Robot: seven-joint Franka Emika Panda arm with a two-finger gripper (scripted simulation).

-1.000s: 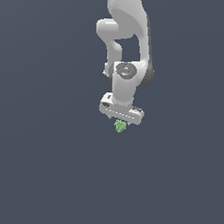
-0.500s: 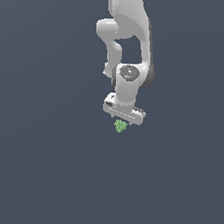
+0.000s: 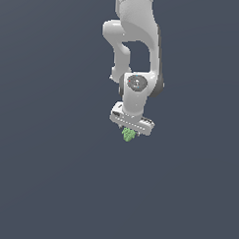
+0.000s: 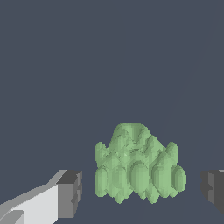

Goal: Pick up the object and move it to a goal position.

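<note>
We see the tool (image 3: 129, 132) pointing down with the object (image 3: 128, 135) between its fingers (image 4: 70, 192). In the wrist view small gaps show on both sides, so we cannot tell whether it pinches

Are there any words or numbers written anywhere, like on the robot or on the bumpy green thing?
No words, numbers or signs can be read in either view.
The green object: only bumps, no writing.
The gripper and the white arm: plain, no label or brand showing.
The dark fingers in the wrist view: blank.
The round part on the wrist has small marks, too tiny to tell whether they are writing.
</note>
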